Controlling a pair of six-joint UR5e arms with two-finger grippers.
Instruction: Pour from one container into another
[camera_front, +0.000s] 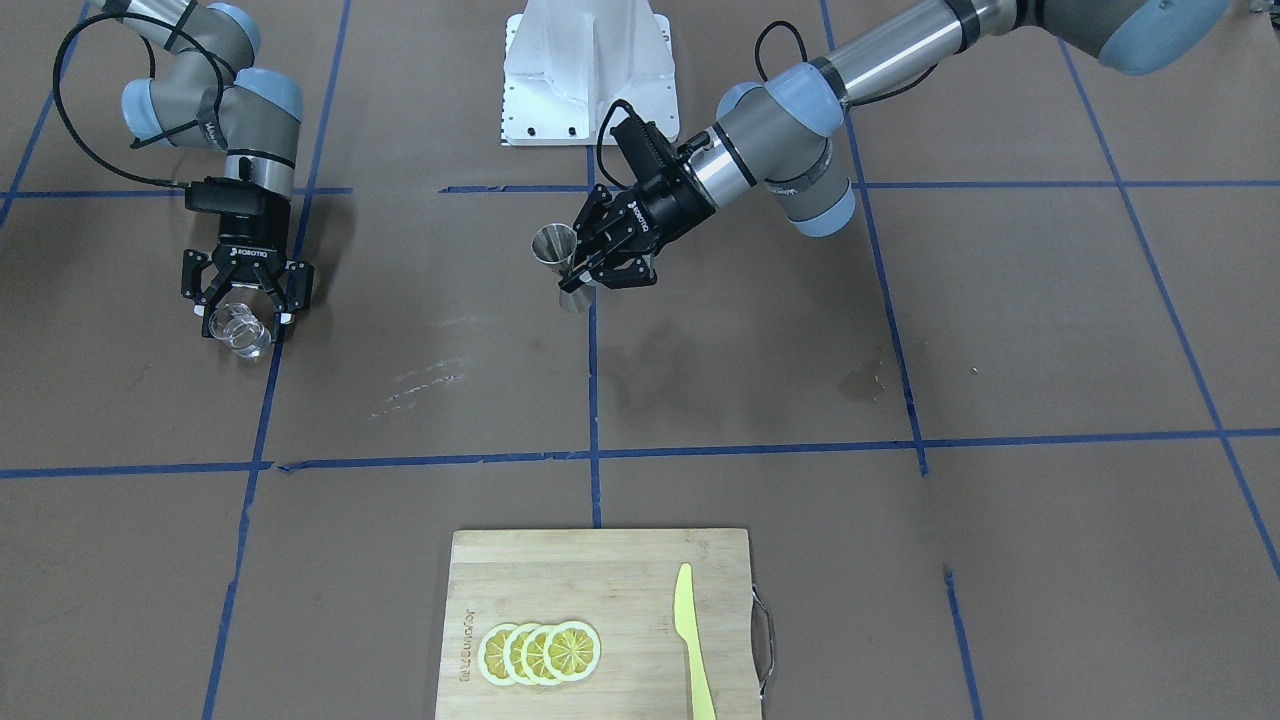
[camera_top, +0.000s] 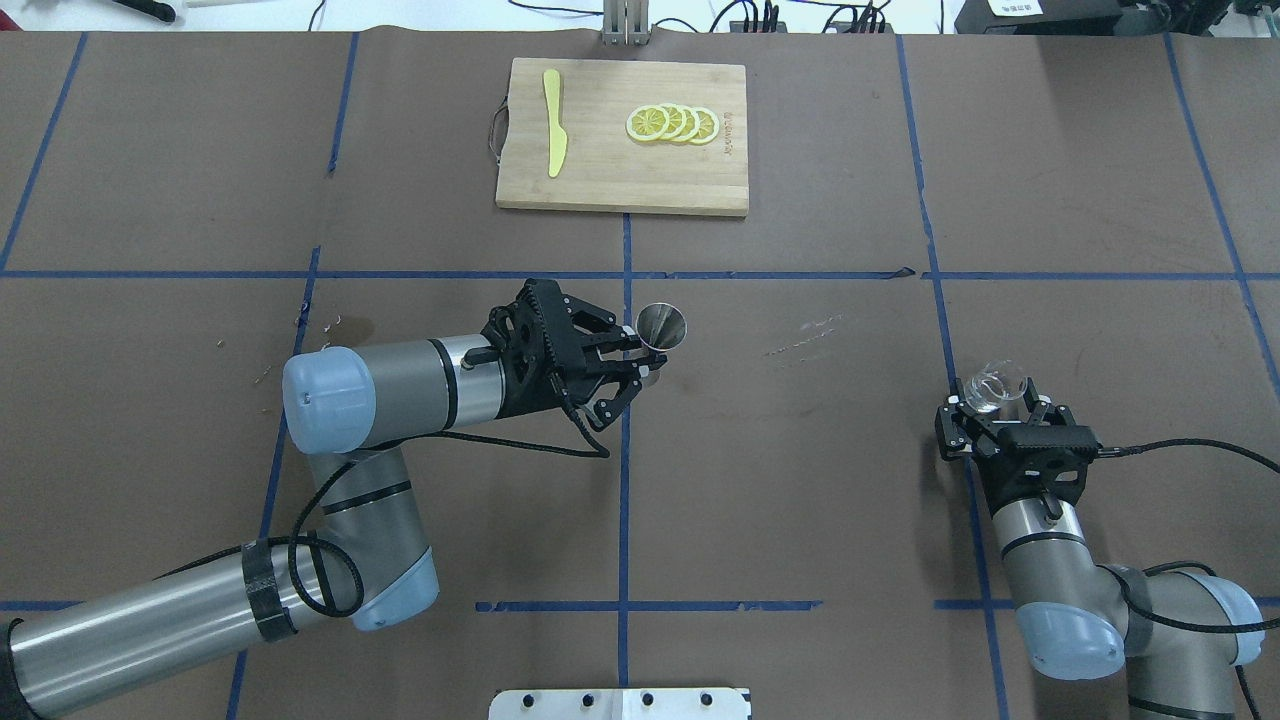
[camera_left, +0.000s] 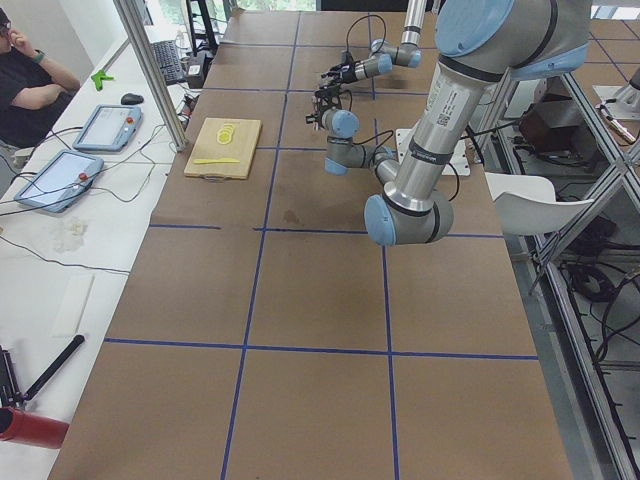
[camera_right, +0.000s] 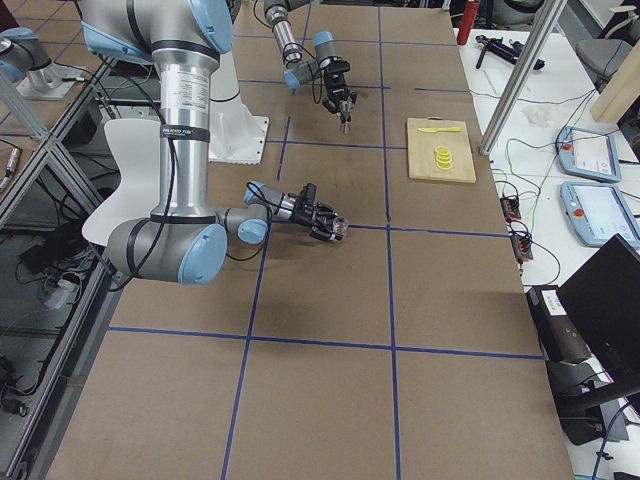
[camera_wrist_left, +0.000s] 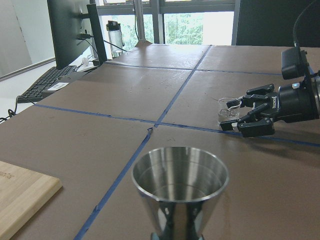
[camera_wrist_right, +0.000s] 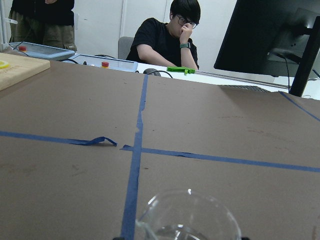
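Observation:
A steel hourglass jigger (camera_top: 662, 326) is held upright above the table's middle, and my left gripper (camera_top: 646, 358) is shut on its narrow waist. The front view shows the same jigger (camera_front: 555, 246) beside that gripper (camera_front: 577, 279). In the left wrist view the jigger's open upper cone (camera_wrist_left: 180, 182) fills the foreground. My right gripper (camera_top: 995, 399) is closing on the clear cup (camera_top: 991, 387), low over the table at the right. The cup (camera_front: 240, 328) also shows in the front view, and its rim (camera_wrist_right: 187, 216) in the right wrist view. I cannot tell what either vessel holds.
A wooden cutting board (camera_top: 622, 190) lies at the far edge, carrying several lemon slices (camera_top: 672, 123) and a yellow knife (camera_top: 554, 135). The white robot base (camera_front: 590, 75) sits between the arms. A seated person (camera_wrist_right: 167, 40) and tablets are beyond the table's end.

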